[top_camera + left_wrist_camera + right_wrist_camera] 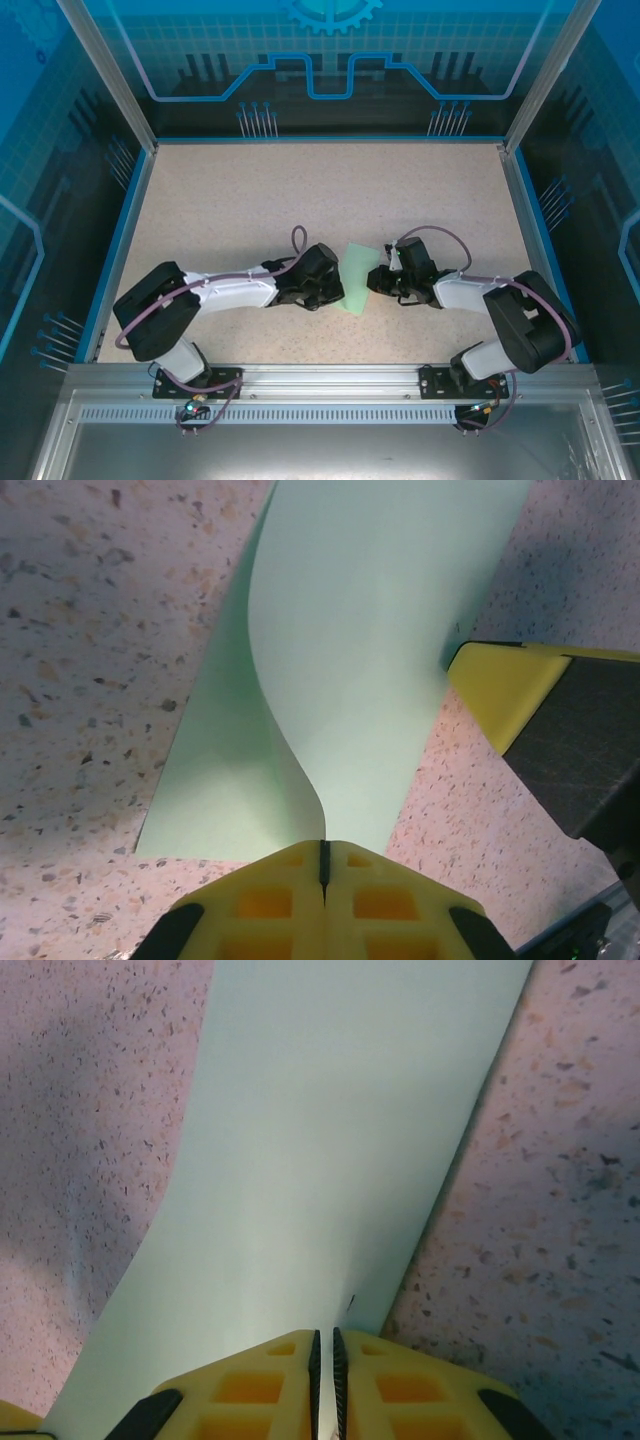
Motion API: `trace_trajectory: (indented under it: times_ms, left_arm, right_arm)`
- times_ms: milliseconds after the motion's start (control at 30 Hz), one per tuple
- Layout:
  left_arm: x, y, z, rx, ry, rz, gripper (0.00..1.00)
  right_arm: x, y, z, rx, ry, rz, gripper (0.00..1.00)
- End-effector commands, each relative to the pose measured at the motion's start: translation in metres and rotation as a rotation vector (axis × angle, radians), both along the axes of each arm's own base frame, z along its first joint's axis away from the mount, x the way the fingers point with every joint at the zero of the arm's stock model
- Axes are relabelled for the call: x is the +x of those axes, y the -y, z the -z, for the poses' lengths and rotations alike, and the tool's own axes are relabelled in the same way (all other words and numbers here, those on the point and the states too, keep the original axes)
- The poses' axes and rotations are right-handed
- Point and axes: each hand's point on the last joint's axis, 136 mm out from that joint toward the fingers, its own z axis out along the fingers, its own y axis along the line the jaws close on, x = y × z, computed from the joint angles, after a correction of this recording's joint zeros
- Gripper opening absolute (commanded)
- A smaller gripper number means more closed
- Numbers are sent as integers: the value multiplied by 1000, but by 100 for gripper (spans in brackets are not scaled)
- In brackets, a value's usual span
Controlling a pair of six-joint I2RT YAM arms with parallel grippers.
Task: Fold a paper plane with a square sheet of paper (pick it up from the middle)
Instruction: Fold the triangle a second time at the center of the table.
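Observation:
The square sheet of paper (356,268) is pale mint green and lies between my two grippers near the middle of the table. My left gripper (337,291) is shut on its left edge. In the left wrist view the paper (350,630) curls up from the table into the closed yellow jaws of the left gripper (322,848). My right gripper (376,280) is at the opposite edge. In the right wrist view the paper (330,1160) runs into the narrow slit of the right gripper (324,1345). One of the right gripper's yellow fingers (497,685) touches the sheet's far side.
The speckled beige table (300,190) spreads out behind and beside the arms. Aluminium posts (110,75) and blue panel walls (320,60) enclose it. A metal rail (320,385) runs along the near edge by the arm bases.

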Motion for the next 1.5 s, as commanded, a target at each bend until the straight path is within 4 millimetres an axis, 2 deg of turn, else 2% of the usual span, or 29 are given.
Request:
trace_trajectory:
  times_ms: [0, 433, 700, 1067, 1233, 1467]
  left_arm:
    - [-5, 5, 3, 30, -24, 73, 0]
    - [6, 29, 6, 16, -37, 144, 0]
    - [16, 42, 10, 7, -46, 164, 0]
    - [30, 61, 12, -14, -48, 184, 1]
    - [33, 64, 16, -10, -53, 182, 1]
    - [39, 63, 23, 6, -55, 162, 1]
  right_arm:
    - [2, -5, -8, 5, 16, -31, 15]
    - [12, 4, -10, 12, 24, -23, 15]
    - [27, 9, -17, 15, 42, -27, 15]
    - [46, 11, -2, 15, -7, -51, 14]
    - [45, 10, 7, 18, -34, -54, 14]
    - [44, 11, 9, 16, -41, -52, 14]
